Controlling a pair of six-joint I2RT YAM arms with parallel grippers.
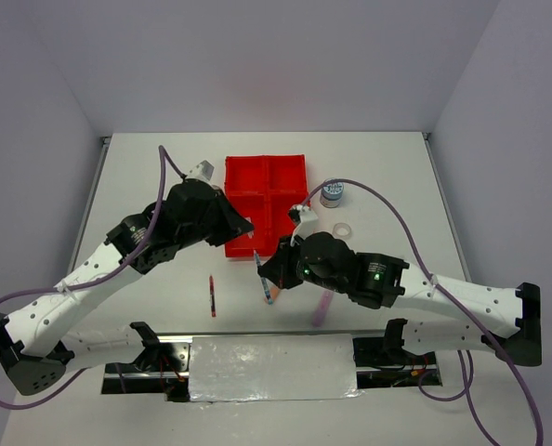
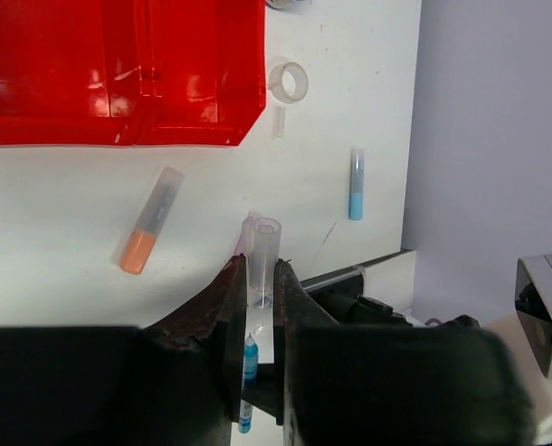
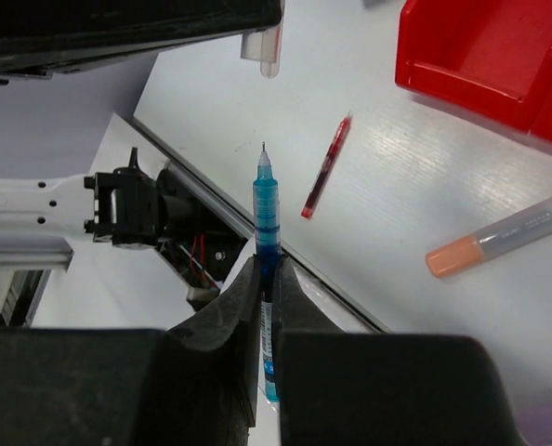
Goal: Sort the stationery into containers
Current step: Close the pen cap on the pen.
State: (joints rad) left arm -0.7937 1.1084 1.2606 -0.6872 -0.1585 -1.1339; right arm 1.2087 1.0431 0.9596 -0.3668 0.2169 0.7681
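Two grippers meet above the white table (image 1: 146, 186), just on the near side of the red tray (image 2: 118, 130). The right gripper (image 3: 267, 271) is clamped on a blue pen (image 3: 266, 209), its tip pointing away from the fingers. The left gripper (image 2: 259, 271) pinches a clear cap (image 2: 262, 243). From the right wrist, the cap sits beyond the tip, roughly along the pen's long axis and not touching it. Whether its open end faces the tip is hard to tell. A red pen (image 3: 324, 167) and an orange highlighter (image 3: 499, 243) lie loose below. Pale walls enclose the table.
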